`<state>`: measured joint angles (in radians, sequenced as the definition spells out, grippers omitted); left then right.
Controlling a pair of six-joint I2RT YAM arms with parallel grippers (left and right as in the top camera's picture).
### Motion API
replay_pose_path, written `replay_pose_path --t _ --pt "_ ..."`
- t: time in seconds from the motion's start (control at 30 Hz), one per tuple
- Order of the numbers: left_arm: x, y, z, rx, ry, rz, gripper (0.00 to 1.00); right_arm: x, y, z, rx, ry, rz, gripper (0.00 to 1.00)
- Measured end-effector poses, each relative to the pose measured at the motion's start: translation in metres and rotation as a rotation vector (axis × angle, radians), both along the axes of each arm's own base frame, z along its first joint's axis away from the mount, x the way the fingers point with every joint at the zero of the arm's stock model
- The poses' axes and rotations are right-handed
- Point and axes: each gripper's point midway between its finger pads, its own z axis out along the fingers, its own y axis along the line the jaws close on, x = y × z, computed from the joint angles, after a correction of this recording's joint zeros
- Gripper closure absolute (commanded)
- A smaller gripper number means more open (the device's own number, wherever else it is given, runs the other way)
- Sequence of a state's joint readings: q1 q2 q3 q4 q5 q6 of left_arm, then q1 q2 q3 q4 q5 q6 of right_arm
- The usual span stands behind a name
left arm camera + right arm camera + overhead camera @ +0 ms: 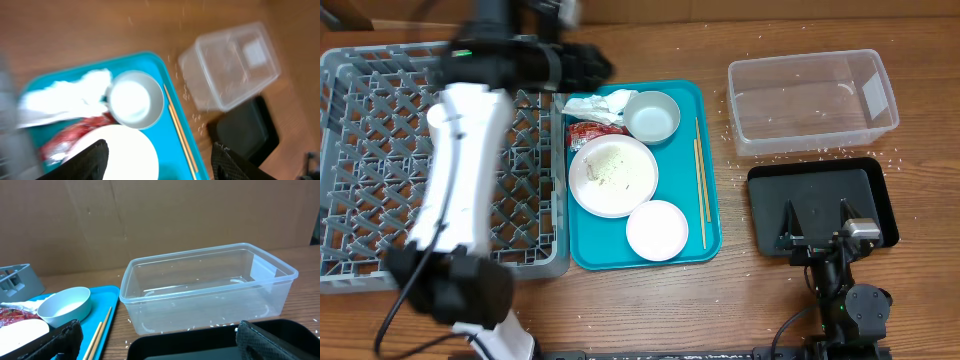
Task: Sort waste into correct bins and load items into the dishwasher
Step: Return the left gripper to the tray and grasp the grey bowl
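A teal serving tray (710, 95) holds a crumpled napkin (600, 103), a red-and-white wrapper (585, 132), a small white bowl (652, 115), a large plate (613, 175) with rice grains on it, another round white dish (657, 230) and chopsticks (700, 190). The grey dish rack (380, 150) is at the left. My left gripper (582, 65) (160, 165) is open and empty, above the tray's far end; its view is blurred. My right gripper (817, 225) (165, 347) is open and empty over the black tray (820, 190), just before the clear tub (810, 100).
Rice grains (790, 155) are scattered on the wooden table around the clear tub and the black tray. A cardboard wall (160, 220) stands behind the table. The left arm (460, 170) reaches across the dish rack.
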<state>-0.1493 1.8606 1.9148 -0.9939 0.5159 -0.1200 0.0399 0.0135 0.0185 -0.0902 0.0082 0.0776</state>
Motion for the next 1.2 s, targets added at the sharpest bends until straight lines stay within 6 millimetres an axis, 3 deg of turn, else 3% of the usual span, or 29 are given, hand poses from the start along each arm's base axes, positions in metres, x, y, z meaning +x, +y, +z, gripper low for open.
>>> replay_pose_path --t 0.17,0.37,0.53,0.73,0.87,0.97,1.1,1.2 --pt "0.006 -0.061 -0.079 0.219 0.050 -0.056 0.28 0.000 0.000 0.000 0.000 0.000 0.000 0.00" --pt "0.021 -0.102 -0.136 0.388 -0.014 -0.094 0.25 0.000 0.000 0.000 0.000 0.000 0.001 0.00" --pt "0.022 -0.119 -0.170 0.489 -0.041 -0.137 0.28 0.000 0.000 0.000 0.000 0.000 0.000 0.00" --pt "0.017 -0.120 -0.213 0.572 0.006 -0.168 0.34 0.000 0.000 0.000 0.000 0.000 0.000 0.00" --pt "0.016 -0.117 -0.226 0.594 0.023 -0.169 0.47 0.000 0.000 0.000 0.000 0.000 0.000 0.00" --pt "0.018 -0.117 -0.225 0.595 0.015 -0.164 0.65 0.000 0.000 0.000 0.000 0.000 0.000 0.00" --pt "0.020 -0.117 -0.225 0.602 0.003 -0.172 0.82 0.000 0.000 0.000 0.000 0.000 0.000 0.00" --pt "0.020 -0.117 -0.225 0.604 0.002 -0.176 0.89 0.000 0.000 0.000 0.000 0.000 0.000 0.00"
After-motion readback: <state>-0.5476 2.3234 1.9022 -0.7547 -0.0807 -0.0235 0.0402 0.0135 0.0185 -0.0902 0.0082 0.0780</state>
